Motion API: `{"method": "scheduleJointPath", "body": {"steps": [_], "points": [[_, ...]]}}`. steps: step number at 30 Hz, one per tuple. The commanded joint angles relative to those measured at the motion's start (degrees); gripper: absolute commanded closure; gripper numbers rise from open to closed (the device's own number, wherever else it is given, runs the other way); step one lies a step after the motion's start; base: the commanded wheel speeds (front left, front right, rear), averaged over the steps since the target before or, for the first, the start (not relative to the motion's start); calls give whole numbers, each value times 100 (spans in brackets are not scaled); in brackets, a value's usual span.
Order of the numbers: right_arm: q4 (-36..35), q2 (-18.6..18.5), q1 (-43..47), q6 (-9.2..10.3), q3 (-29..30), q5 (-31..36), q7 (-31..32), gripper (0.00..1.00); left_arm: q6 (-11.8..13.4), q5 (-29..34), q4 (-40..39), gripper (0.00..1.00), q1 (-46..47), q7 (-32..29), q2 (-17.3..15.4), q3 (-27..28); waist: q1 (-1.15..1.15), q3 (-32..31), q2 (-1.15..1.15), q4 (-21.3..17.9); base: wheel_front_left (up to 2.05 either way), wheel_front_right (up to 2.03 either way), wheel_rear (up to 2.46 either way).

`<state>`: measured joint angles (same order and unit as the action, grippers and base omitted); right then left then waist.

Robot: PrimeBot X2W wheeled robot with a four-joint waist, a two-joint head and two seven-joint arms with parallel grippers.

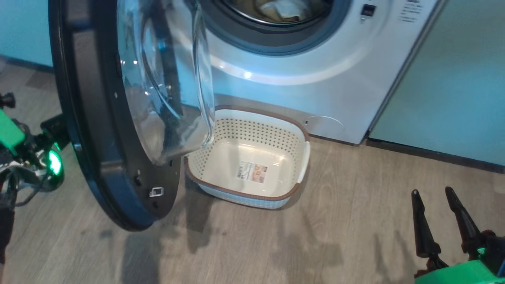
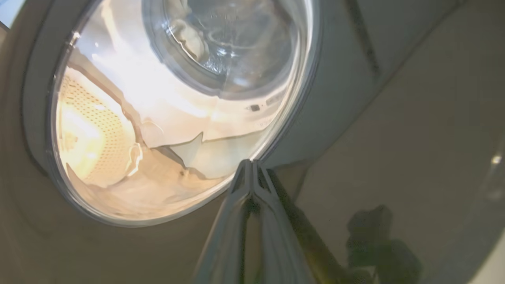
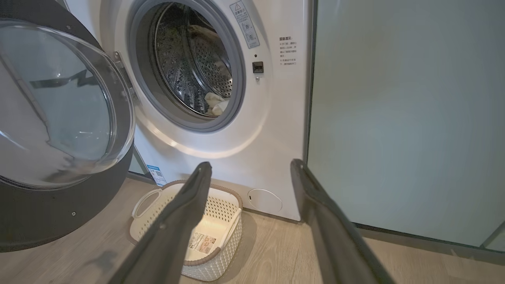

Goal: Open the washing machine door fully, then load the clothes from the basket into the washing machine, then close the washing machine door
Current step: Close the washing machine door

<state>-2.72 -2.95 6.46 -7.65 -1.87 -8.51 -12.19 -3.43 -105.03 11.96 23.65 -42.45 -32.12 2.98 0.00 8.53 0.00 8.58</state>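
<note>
Front-loading washing machine [image 1: 323, 75] with loading finished and its port uncovered.

Writing: one grey sticker [image 3: 244, 23] with a warning triangle sits above and to the right of the port. One block of printed lines [image 3: 288, 51] lies below the sticker, too small to read. One blue sticker [image 3: 156, 173] is low on the left of the front. One label [image 1: 252, 172] lies on the basket's bottom, its print too small to read.

The washing machine door [image 1: 90, 157], one in number, hangs from the left hinge. It stands swung out toward the near side, with its clear glass bowl [image 1: 165, 79] facing the machine.

The basket [image 1: 272, 115], one in number with two white handles [image 3: 148, 199], rests on the wooden floor [image 1: 355, 236]. It sits just before the machine, to the right of the door's lower edge, and its bottom is bare apart from the label.

The clothes [image 3: 215, 104] lie as pale pieces low in the steel drum. They cannot be counted.

One round flap [image 1: 325, 124] sits low on the front, right of the basket. A pale green cabinet [image 1: 453, 79] adjoins the machine's right side.

The left gripper [image 2: 250, 165] is on the door's outer face, beside the rim of the glass. Its two fingers are pressed together on nothing. Whether they touch the door cannot be told.

The right gripper [image 1: 432, 192] is at the near right, well apart from the basket. Its two fingers are spread wide and hold nothing.
</note>
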Motion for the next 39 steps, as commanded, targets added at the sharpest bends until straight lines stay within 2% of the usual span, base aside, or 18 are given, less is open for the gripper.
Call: {"method": "scheduleJointPath", "body": {"steps": [1, 16, 39], "points": [[-148, -10, -246, 16, -118, -25, -99, 0, -68, -65, -220, 100, 199, -94, -235, 214, 0, -14, 0, -137, 0, 0, 0], [-11, 6, -298, 16, -124, -105, -200, 0, -227, -57, -401, 100, 182, -102, 124, 78, 0, -74, 0, -837, 0, 0, 0], [206, 7, -408, 16, -328, -233, -258, 0, -373, 351, 398, 100, 966, 314, 788, -173, 0, -43, 0, -1837, 0, 0, 0]]}}
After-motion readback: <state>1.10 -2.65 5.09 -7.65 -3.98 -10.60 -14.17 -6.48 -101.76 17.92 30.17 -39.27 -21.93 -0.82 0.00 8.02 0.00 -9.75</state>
